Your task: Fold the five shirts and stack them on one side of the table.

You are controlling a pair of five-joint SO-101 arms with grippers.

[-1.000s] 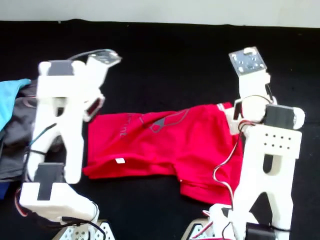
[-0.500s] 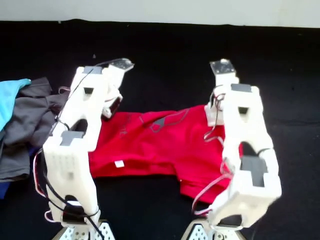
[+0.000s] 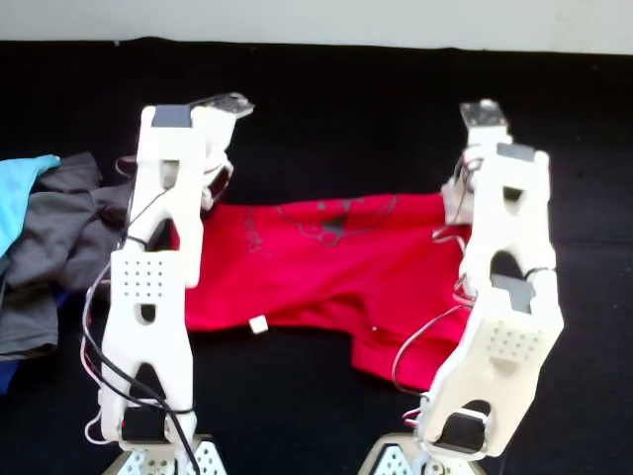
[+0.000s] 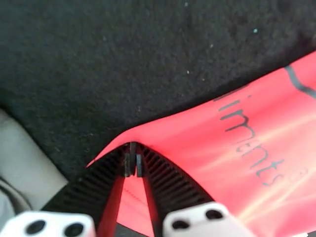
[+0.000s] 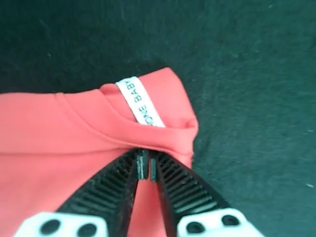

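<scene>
Black cloth is covering the table [image 3: 326, 119] from edge to edge, and a pale wall [image 3: 316, 20] is running along behind it. At the table's left edge a pile of grey and blue shirts [image 3: 49, 237] is lying crumpled.

In the middle, the red shirt [image 3: 326, 257] is lying spread between the two arms, with its long axis running side to side across the table. Its far edge is stretching from one gripper to the other, while a lower flap is sagging toward the near side by the right arm [image 3: 504, 297]. Its end with the grey lettering [image 4: 252, 143] is lying at the left arm [image 3: 158, 277], and its corner with the white label [image 5: 140, 101] at the right.

The left gripper [image 4: 132, 160] is pinching the shirt's edge, jaws pressed together on the cloth. The right gripper [image 5: 146, 165] is likewise clamping the fabric just below the label.

Compared with half a second ago, the right arm is standing farther to the right, the shirt's far edge is lying straighter and farther back, and the small white tag [image 3: 258, 324] on the near edge is sitting farther right.
</scene>
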